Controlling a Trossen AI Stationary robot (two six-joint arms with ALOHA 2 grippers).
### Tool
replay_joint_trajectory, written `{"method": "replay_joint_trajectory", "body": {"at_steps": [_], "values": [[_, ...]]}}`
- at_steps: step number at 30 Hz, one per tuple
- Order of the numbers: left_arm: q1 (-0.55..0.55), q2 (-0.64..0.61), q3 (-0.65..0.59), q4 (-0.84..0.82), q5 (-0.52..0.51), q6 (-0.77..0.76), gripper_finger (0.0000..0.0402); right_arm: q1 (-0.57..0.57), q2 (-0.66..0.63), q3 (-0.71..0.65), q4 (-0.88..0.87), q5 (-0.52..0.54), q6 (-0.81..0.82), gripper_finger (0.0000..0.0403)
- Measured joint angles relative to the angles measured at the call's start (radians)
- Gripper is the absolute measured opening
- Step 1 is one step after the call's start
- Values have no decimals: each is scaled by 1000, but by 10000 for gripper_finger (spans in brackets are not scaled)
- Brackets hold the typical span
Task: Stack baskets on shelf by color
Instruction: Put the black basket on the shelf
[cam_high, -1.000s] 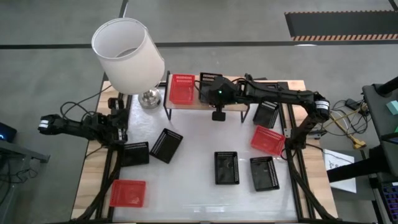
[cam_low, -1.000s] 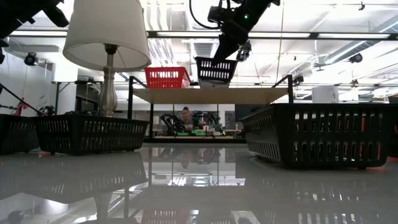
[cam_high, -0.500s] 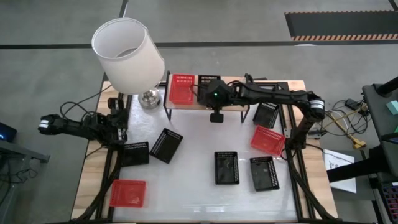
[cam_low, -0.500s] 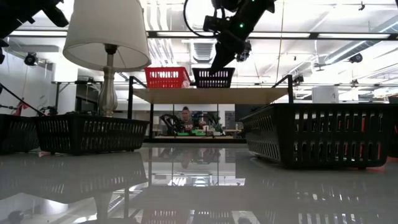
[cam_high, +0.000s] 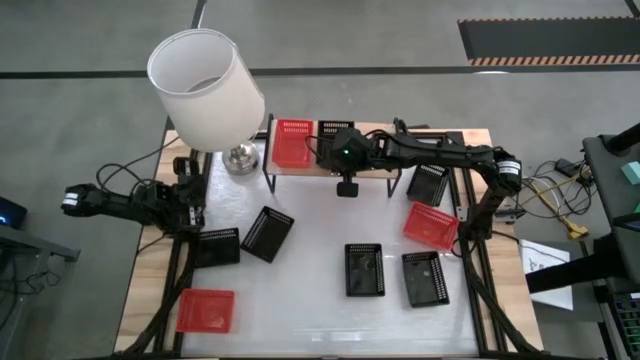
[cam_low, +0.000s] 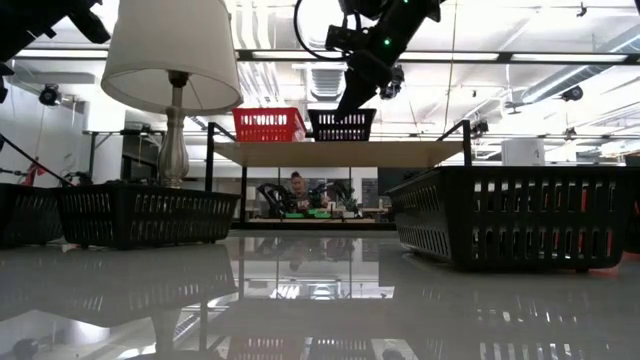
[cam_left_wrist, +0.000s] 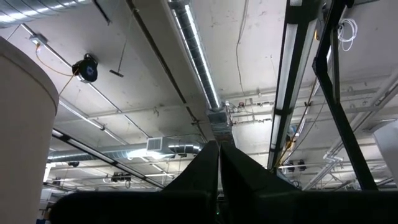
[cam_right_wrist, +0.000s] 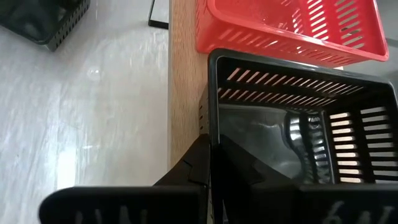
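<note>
A black basket (cam_low: 343, 124) stands on its base on the shelf's plank top (cam_low: 400, 153), right beside a red basket (cam_low: 269, 124). Both also show in the high view, the black one (cam_high: 335, 130) and the red one (cam_high: 293, 142). My right gripper (cam_right_wrist: 210, 163) reaches over the shelf (cam_high: 380, 172) and is shut on the black basket (cam_right_wrist: 298, 130). My left gripper (cam_left_wrist: 219, 174) is shut and empty at the table's left edge (cam_high: 185, 205), pointing up. My right gripper pinches the black basket's wall facing the table's near side (cam_right_wrist: 211, 124), at its rim, one finger outside and one inside. The fingers come from above, slanting in from the right. The basket stands level on the shelf, next to the red basket (cam_right_wrist: 292, 28).
A white lamp (cam_high: 207, 88) stands at the shelf's left end. On the table lie black baskets (cam_high: 267, 233), (cam_high: 217, 246), (cam_high: 365, 269), (cam_high: 424, 278), (cam_high: 430, 183) and red ones (cam_high: 431, 224), (cam_high: 205, 310). Free room shows in the table's middle.
My right gripper has gone down and toward the table's left with the black basket. The basket, tilted above the shelf a second ago, now stands level on the plank beside the red basket. The gripper stays shut on it.
</note>
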Motion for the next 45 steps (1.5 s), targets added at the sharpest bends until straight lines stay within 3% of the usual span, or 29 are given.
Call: {"method": "replay_joint_trajectory", "body": {"at_steps": [10, 16, 26, 45], "values": [[0, 0, 0, 1, 0, 0, 0, 0, 0, 0, 2, 3, 3, 13], [0, 0, 0, 1, 0, -2, 0, 0, 0, 0, 1, 77, -30, 13], [0, 0, 0, 1, 0, -2, 0, 0, 0, 0, -2, 25, -59, 13], [0, 0, 0, 1, 0, -3, 0, 1, 2, 0, -5, 25, -37, 13]]}}
